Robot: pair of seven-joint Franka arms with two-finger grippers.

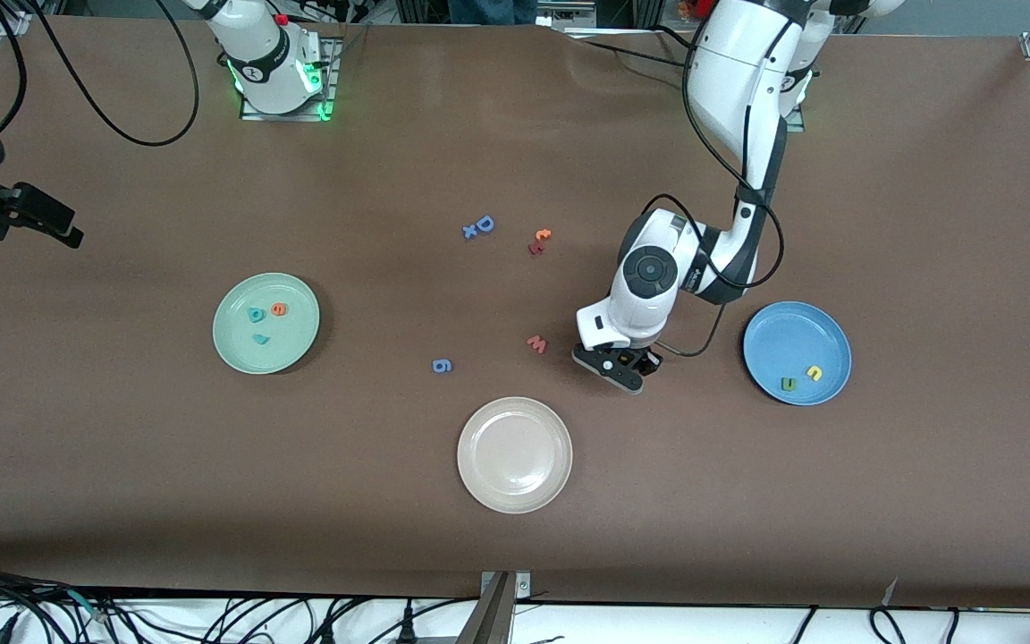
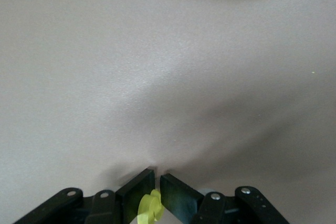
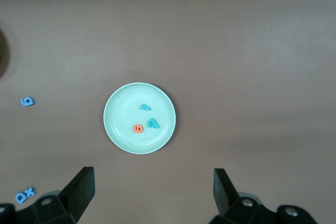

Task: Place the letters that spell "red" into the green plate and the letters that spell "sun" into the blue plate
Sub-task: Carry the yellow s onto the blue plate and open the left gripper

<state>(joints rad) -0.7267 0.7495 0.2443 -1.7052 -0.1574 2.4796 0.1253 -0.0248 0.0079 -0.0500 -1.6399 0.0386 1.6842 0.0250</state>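
My left gripper (image 1: pixel 626 368) is down at the table between the pink "w" and the blue plate (image 1: pixel 783 329). It is shut on a small yellow "s" (image 2: pixel 150 208), which is pinched between the pads. The blue plate holds a yellow arch letter (image 1: pixel 814 373) and a dark green arch letter (image 1: pixel 788 384). The green plate (image 1: pixel 291 342) holds a teal "d" (image 1: pixel 256 314), an orange "e" (image 1: pixel 278 309) and a light teal "r" (image 1: pixel 259 339). My right gripper (image 3: pixel 155 182) hangs open, high over the table near the green plate (image 3: pixel 121 119), with nothing between its fingers.
A cream-white plate (image 1: pixel 514 454) lies nearest the front camera at mid table. Loose letters lie about the middle: a blue "D" with an "x" (image 1: pixel 479 226), an orange "t" with a red letter (image 1: pixel 539 241), a pink "w" (image 1: pixel 537 343) and a blue "6" (image 1: pixel 442 365).
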